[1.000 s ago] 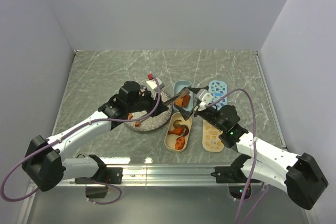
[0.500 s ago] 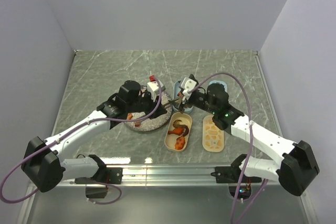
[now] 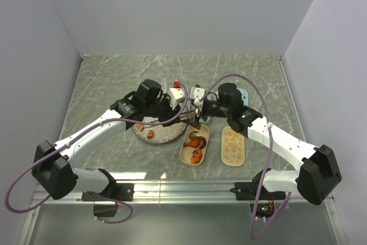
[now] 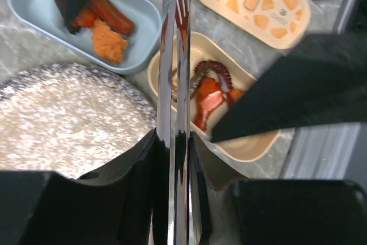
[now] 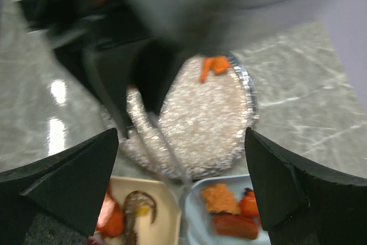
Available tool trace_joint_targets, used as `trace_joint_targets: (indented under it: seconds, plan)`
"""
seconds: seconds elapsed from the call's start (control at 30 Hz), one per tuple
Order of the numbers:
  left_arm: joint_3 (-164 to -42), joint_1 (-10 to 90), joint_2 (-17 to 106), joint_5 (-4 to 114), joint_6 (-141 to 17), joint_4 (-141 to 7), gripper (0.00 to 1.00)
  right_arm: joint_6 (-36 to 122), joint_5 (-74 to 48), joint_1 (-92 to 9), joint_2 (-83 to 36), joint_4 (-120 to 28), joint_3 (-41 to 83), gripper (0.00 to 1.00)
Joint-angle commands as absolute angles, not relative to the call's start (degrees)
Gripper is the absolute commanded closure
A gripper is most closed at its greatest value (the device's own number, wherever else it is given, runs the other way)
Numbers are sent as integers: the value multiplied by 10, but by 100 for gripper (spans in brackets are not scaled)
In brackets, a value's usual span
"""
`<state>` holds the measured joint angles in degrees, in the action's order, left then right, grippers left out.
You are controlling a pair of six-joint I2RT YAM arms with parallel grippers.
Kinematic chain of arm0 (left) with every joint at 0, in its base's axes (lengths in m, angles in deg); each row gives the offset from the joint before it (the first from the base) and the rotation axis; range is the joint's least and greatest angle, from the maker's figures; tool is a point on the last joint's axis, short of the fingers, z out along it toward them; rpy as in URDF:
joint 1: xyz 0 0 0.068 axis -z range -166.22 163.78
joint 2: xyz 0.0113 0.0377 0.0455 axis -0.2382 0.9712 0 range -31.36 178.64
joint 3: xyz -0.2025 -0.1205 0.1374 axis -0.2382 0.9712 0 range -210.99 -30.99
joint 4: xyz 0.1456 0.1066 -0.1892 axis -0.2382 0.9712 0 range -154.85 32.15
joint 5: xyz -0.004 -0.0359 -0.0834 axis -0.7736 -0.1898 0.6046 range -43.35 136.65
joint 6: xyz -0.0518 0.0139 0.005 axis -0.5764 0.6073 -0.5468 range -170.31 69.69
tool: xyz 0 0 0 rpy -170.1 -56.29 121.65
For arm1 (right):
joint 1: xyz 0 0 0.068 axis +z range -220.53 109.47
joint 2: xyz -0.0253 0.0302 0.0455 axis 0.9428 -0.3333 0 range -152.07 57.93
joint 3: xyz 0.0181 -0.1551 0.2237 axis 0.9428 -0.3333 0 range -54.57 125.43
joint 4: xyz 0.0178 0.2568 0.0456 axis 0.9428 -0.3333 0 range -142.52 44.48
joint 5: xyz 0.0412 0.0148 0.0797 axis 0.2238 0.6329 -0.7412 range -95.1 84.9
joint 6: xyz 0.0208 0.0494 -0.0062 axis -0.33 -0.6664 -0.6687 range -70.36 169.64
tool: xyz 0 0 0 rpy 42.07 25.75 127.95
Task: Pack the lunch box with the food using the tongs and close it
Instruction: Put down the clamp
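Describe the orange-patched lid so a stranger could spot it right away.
Start at the round speckled plate mid-table. Two cream ovals lie to its right: first the cream tub holding food, then the lid. It alone is flat and covered in orange patches.

In the right wrist view the left arm [image 5: 109,38] is a dark, blurred smear across the top, and the bottom edge cuts off the blue tub [image 5: 194,213] and the cream tub [image 5: 163,210]. From above, the right arm [image 3: 261,133] hides most of the blue lid [image 3: 245,97] and nearly all of that blue tub.
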<state>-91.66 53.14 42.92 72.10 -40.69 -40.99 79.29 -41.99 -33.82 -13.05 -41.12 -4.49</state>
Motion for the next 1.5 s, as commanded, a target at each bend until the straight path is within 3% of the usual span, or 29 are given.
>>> trace_joint_targets:
  seconds: [0.0, 0.3, 0.83, 1.47]
  plan:
    - [-966, 530, 438, 706, -357, -402, 69, 810, -486, -341, -131, -453, -30, 3]
    - [-1007, 530, 447, 682, -341, -374, 70, 813, -512, -341, -152, -483, -18, 7]
    - [-985, 541, 402, 706, -343, -376, 70, 769, -387, -341, -187, -418, -23, 15]
    - [-1016, 545, 388, 706, -310, -359, 71, 793, -453, -337, -257, -501, 31, 28]
